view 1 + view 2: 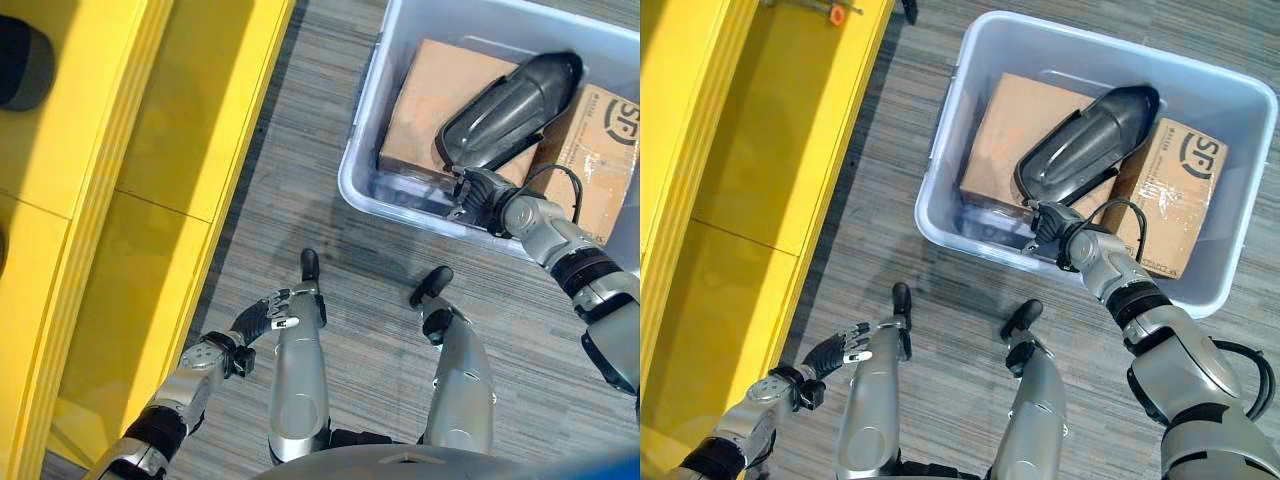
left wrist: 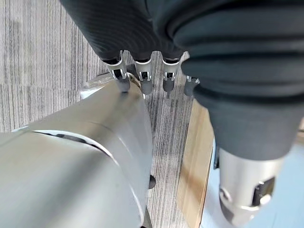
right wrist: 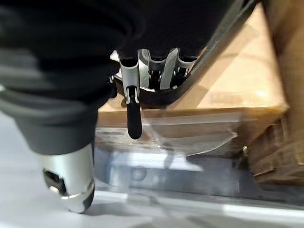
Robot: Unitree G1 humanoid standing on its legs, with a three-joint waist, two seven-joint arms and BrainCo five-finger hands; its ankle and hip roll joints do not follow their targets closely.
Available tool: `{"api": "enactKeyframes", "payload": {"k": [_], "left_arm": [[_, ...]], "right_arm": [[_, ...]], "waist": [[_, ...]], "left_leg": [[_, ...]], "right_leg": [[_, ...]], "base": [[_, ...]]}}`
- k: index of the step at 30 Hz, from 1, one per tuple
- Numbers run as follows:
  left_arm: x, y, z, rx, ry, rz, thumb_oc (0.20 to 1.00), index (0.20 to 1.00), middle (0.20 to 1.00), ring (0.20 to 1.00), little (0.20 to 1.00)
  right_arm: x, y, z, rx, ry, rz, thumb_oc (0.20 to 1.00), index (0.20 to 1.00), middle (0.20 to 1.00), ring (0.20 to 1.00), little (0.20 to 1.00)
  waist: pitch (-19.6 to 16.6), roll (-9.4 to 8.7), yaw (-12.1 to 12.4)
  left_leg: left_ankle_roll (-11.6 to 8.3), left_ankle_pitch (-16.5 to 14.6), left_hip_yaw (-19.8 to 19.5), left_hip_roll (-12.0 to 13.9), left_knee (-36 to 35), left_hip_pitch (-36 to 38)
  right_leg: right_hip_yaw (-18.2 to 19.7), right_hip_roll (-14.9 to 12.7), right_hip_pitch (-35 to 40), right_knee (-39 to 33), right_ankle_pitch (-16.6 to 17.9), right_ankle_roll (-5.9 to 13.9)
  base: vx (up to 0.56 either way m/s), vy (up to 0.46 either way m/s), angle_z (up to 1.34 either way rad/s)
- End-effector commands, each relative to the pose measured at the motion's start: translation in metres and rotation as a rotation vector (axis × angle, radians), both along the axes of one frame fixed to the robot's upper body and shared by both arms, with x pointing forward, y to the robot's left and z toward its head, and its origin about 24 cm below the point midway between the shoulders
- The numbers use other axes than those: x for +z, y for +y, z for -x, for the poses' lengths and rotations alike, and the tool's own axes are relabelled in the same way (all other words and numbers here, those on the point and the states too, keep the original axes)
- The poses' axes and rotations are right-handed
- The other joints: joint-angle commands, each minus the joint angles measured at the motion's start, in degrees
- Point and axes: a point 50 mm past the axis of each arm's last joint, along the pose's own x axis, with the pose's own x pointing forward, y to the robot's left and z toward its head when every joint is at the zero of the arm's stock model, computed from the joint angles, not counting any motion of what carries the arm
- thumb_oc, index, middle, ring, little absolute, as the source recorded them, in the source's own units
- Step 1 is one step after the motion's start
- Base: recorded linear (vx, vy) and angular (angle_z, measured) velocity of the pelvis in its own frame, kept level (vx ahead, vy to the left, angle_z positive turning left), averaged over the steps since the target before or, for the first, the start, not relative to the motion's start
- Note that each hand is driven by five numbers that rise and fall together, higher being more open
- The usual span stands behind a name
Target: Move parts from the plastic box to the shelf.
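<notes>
grey striped floor [image 1: 870,200], plastic box [image 1: 940,200], yellow shelf [image 1: 750,150]

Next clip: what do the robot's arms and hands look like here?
Both arms are silver-grey metal segments with black ribbed bands at the joints. The left hand and right hand wear dark ribbed covers over back and wrist, with silver fingers ending in dark tips. A black cable loops beside the right forearm.

Grey striped carpet floor [image 1: 300,180] spreads underfoot, evenly lit, and a bright yellow panelled surface [image 1: 150,150] runs along the left edge, glossy under the light.
</notes>
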Motion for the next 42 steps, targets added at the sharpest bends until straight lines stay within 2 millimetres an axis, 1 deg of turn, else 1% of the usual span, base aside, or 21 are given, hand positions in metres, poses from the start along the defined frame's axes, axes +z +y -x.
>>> {"api": "enactKeyframes", "payload": {"k": [1, 3, 5, 6, 10, 11, 13, 17, 20, 24, 25, 27, 29, 32, 33, 35, 36, 38, 39, 40, 42], "left_arm": [[-0.003, -0.012, 0.009, -0.015, -0.004, 0.043, 1.0, 1.0, 1.0, 1.0, 1.0], [-0.003, -0.015, 0.007, -0.018, -0.005, 0.039, 1.0, 1.0, 1.0, 1.0, 1.0], [-0.003, -0.017, 0.005, -0.013, -0.006, 0.041, 1.0, 1.0, 1.0, 1.0, 1.0], [0.0, -0.017, 0.001, -0.012, -0.019, 0.041, 1.0, 1.0, 1.0, 1.0, 1.0], [0.001, -0.021, -0.001, -0.002, -0.025, 0.047, 1.0, 1.0, 1.0, 1.0, 1.0], [0.001, -0.021, -0.002, 0.004, -0.03, 0.048, 1.0, 1.0, 1.0, 1.0, 1.0], [0.001, -0.02, -0.001, 0.013, -0.037, 0.044, 1.0, 1.0, 1.0, 1.0, 1.0], [0.002, -0.013, 0.002, 0.034, -0.058, 0.058, 1.0, 1.0, 1.0, 1.0, 1.0], [0.004, -0.011, 0.007, -0.011, -0.076, 0.089, 1.0, 1.0, 1.0, 1.0, 1.0], [0.016, -0.015, 0.011, -0.113, -0.132, 0.108, 1.0, 1.0, 1.0, 1.0, 1.0], [0.023, -0.016, 0.009, -0.137, -0.151, 0.131, 1.0, 1.0, 1.0, 1.0, 1.0], [0.027, -0.017, 0.009, -0.152, -0.172, 0.144, 1.0, 1.0, 1.0, 1.0, 1.0], [0.039, -0.02, 0.004, -0.183, -0.216, 0.144, 1.0, 1.0, 1.0, 1.0, 1.0], [0.053, -0.02, -0.001, -0.196, -0.27, 0.146, 1.0, 1.0, 1.0, 1.0, 1.0], [0.062, -0.021, -0.004, -0.212, -0.323, 0.141, 1.0, 1.0, 1.0, 1.0, 1.0], [0.069, -0.022, -0.006, -0.217, -0.359, 0.147, 1.0, 1.0, 1.0, 1.0, 1.0], [0.085, -0.026, -0.009, -0.235, -0.435, 0.181, 1.0, 1.0, 1.0, 1.0, 1.0], [0.1, -0.031, -0.01, -0.279, -0.499, 0.185, 1.0, 1.0, 1.0, 1.0, 1.0], [0.104, -0.035, -0.01, -0.326, -0.496, 0.217, 1.0, 1.0, 1.0, 1.0, 1.0], [0.114, -0.046, -0.009, -0.431, -0.51, 0.229, 1.0, 1.0, 1.0, 1.0, 1.0], [0.121, -0.053, -0.007, -0.483, -0.505, 0.318, 1.0, 1.0, 1.0, 1.0, 1.0]], "right_arm": [[0.001, -0.038, 0.006, -0.158, -0.116, 0.115, 1.0, 1.0, 1.0, 1.0, 1.0], [0.012, -0.039, 0.004, -0.187, -0.233, 0.1, 1.0, 1.0, 1.0, 1.0, 1.0], [0.022, -0.034, 0.001, -0.16, -0.281, 0.083, 1.0, 1.0, 1.0, 1.0, 1.0], [0.031, -0.03, -0.002, -0.14, -0.291, 0.066, 1.0, 1.0, 1.0, 1.0, 1.0], [0.041, -0.005, -0.005, 0.002, -0.298, 0.065, 1.0, 1.0, 1.0, 1.0, 1.0], [0.044, 0.005, -0.005, 0.049, -0.293, 0.064, 1.0, 1.0, 1.0, 1.0, 1.0], [0.044, 0.018, -0.002, 0.116, -0.28, 0.073, 1.0, 1.0, 1.0, 1.0, 1.0], [0.033, 0.033, 0.008, 0.192, -0.23, 0.006, 1.0, 1.0, 1.0, 1.0, 1.0], [0.02, 0.041, 0.018, 0.245, -0.207, -0.026, 1.0, 1.0, 1.0, 1.0, 1.0], [0.003, 0.047, 0.035, 0.298, -0.188, -0.045, 1.0, 1.0, 1.0, 1.0, 1.0], [-0.002, 0.05, 0.04, 0.319, -0.186, -0.042, 1.0, 1.0, 1.0, 1.0, 1.0], [-0.006, 0.052, 0.043, 0.334, -0.18, -0.032, 1.0, 1.0, 1.0, 1.0, 1.0], [-0.014, 0.056, 0.049, 0.354, -0.177, -0.008, 1.0, 1.0, 1.0, 1.0, 1.0], [-0.024, 0.057, 0.053, 0.341, -0.155, -0.024, 1.0, 1.0, 1.0, 1.0, 1.0], [-0.027, 0.058, 0.054, 0.325, -0.164, -0.024, 1.0, 1.0, 1.0, 1.0, 1.0], [-0.03, 0.057, 0.054, 0.311, -0.17, -0.028, 1.0, 1.0, 1.0, 1.0, 1.0], [-0.037, 0.054, 0.058, 0.282, -0.186, -0.033, 1.0, 1.0, 1.0, 1.0, 1.0], [-0.046, 0.051, 0.065, 0.254, -0.215, -0.058, 1.0, 1.0, 1.0, 1.0, 1.0], [-0.048, 0.051, 0.068, 0.249, -0.246, -0.09, 1.0, 1.0, 1.0, 1.0, 1.0], [-0.043, 0.056, 0.074, 0.291, -0.317, -0.191, 1.0, 1.0, 1.0, 1.0, 1.0], [-0.04, 0.055, 0.081, 0.298, -0.352, -0.297, 1.0, 1.0, 1.0, 1.0, 1.0]], "waist": [[3.56, 2.78, 1.54], [3.56, 2.92, 1.23], [3.56, 3.05, 1.07], [3.56, 3.02, 1.03], [3.56, 3.18, 0.8], [3.56, 3.19, 0.69], [3.56, 3.21, 0.51], [3.56, 3.4, 0.18], [3.56, 3.67, -0.18], [3.56, 4.18, -1.05], [3.56, 4.13, -1.45], [3.56, 4.07, -1.65], [3.56, 3.9, -1.96], [3.56, 3.72, -2.19], [3.56, 3.59, -2.2], [3.56, 3.51, -2.21], [2.72, 3.25, -2.24], [1.4, 2.98, -2.29], [0.9, 2.79, -2.42], [-0.11, 2.58, -2.84], [-1.61, 2.5, -3.55]], "left_leg": [[-0.66, -0.43, 2.15, 0.52, 0.3, -0.26], [-0.51, -0.64, 2.13, 0.36, 0.34, 0.18], [-0.43, -0.66, 2.2, 0.24, 0.23, 0.47], [0.28, 0.77, 2.5, 0.18, -0.18, -0.73], [0.32, 0.53, 2.56, -0.09, -0.05, -0.15], [0.38, 0.41, 2.58, -0.17, 0.02, 0.13], [0.44, 0.32, 2.72, -0.22, 0.0, 0.7], [0.7, 0.32, 3.25, -0.64, -0.73, 2.81], [1.0, 0.21, 3.76, -1.01, -1.54, 5.35], [1.4, 0.23, 4.67, -1.19, -3.09, 9.52], [1.51, 0.16, 5.01, -1.22, -3.65, 11.22], [1.62, 0.06, 5.28, -1.25, -3.98, 12.34], [1.82, -0.07, 5.63, -1.44, -4.77, 14.65], [1.92, 0.01, 5.73, -1.67, -6.03, 17.75], [1.88, 0.14, 5.7, -1.69, -6.66, 19.04], [1.86, 0.2, 5.7, -1.67, -7.0, 19.91], [1.93, 0.21, 5.64, -1.79, -7.97, 21.49], [2.05, 0.17, 5.59, -1.95, -8.8, 22.83], [2.12, 0.11, 5.47, -2.09, -9.17, 23.45], [2.27, -0.04, 5.4, -2.19, -9.58, 24.54], [2.21, -0.14, 5.5, -2.4, -10.1, 25.9]], "right_leg": [[3.52, -2.15, 2.85, 2.67, -4.44, 7.14], [3.9, -1.96, 3.22, 2.44, -4.33, 7.25], [4.0, -1.84, 3.51, 2.07, -4.16, 7.3], [3.51, -1.67, 2.52, 1.28, -2.8, 6.41], [3.76, -1.63, 2.85, 1.4, -3.02, 6.35], [3.82, -1.71, 2.95, 1.6, -3.12, 6.35], [4.0, -1.78, 3.3, 1.75, -3.3, 6.33], [4.22, -1.82, 4.78, 1.57, -3.62, 6.37], [4.42, -1.96, 6.77, 1.04, -3.77, 6.57], [4.82, -2.14, 10.1, 0.23, -3.91, 7.01], [5.06, -2.12, 11.59, -0.22, -3.95, 7.18], [5.14, -2.11, 12.63, -0.55, -4.01, 7.29], [5.1, -2.13, 15.02, -1.47, -4.08, 7.49], [5.1, -1.87, 18.39, -2.85, -4.11, 7.64], [4.98, -1.66, 19.97, -3.61, -4.09, 7.63], [4.91, -1.48, 21.01, -4.09, -4.04, 7.63], [4.67, -1.13, 22.93, -5.37, -3.98, 7.69], [4.48, -0.61, 24.71, -6.75, -3.81, 7.72], [4.54, -0.41, 25.4, -7.31, -3.69, 7.82], [4.66, 0.21, 26.98, -8.74, -3.49, 7.85], [4.96, 0.84, 28.59, -10.16, -3.09, 7.98]], "base": [[0.01, -0.022, -0.05], [0.0, 0.0, 0.0], [-0.03, -0.006, -0.01], [-0.06, -0.004, -0.04], [-0.02, 0.007, -0.06], [0.0, 0.0, 0.0], [0.0, 0.0, 0.0], [0.0, 0.0, 0.0], [-0.01, 0.026, -0.01], [-0.02, 0.059, -0.06], [-0.02, 0.046, -0.01], [-0.01, 0.027, -0.08], [0.0, 0.022, -0.14], [0.0, 0.0, -0.06], [0.01, -0.026, -0.05], [0.0, -0.012, -0.02], [0.04, -0.03, -0.02], [0.06, -0.033, 0.02], [0.08, -0.032, 0.05], [0.1, -0.018, 0.02], [0.13, 0.02, -0.03]]}}
